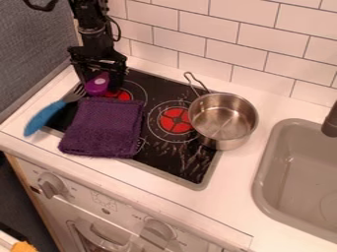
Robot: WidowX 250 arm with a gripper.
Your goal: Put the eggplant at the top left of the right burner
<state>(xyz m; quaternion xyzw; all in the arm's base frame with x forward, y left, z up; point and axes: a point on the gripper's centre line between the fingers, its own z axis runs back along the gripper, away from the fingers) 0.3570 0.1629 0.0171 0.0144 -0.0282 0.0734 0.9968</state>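
The arm [94, 29] was black all over, built of narrow, blocky segments with rounded joint parts and small pale glints along its edges. A thin black cable [118, 30] bowed out in a loop on the side toward the right edge of the surface [227, 189]; a thicker dark loop [41, 7] curved toward the left edge. The gripper [99, 81] had a broad, angular black frame, wider than the segment above.
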